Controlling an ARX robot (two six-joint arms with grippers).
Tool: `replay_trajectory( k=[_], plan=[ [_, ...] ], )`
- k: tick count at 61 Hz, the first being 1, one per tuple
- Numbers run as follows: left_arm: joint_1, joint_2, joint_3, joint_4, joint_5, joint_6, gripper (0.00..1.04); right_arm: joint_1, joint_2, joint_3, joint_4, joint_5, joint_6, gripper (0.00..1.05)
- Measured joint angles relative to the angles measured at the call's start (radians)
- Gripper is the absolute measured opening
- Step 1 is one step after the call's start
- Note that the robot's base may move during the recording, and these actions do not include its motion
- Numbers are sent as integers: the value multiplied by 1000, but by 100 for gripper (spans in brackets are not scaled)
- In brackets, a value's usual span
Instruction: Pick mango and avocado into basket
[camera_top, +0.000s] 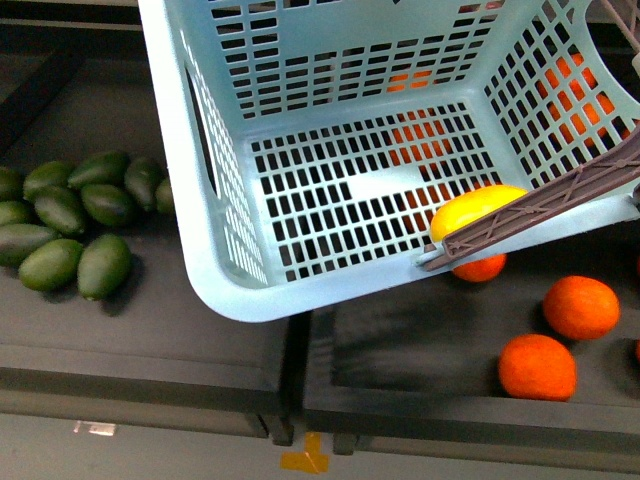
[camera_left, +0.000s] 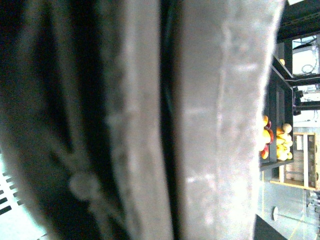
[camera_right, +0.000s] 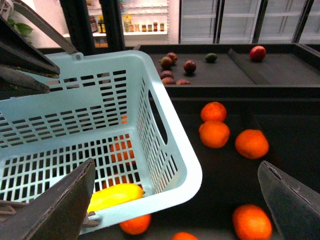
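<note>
Front view is showing the mango (camera_top: 470, 210) lying in the basket's (camera_top: 170, 150) near right corner. I'm targeting the avocado (camera_top: 104, 264) nearest the basket, on the left. The right gripper (camera_right: 176, 164) is hanging open and empty, so I'm planning a top-down grasp across the avocado's narrow width. The left gripper (camera_left: 167, 125) is showing only as blur, so I cannot tell its state.

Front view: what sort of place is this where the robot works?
Most likely a grocery shop's produce section, or a mock-up of one. Dark display trays hold loose avocados and oranges, a plastic shopping basket hangs over them, and the right wrist view shows glass-door coolers and stocked shelves.
</note>
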Motion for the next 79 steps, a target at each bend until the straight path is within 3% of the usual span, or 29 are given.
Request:
replay_trajectory(
  k=[79],
  plan=[
    [1, 0, 0, 0, 0, -1, 26, 0, -1, 0, 0, 0, 0, 96]
  ],
)
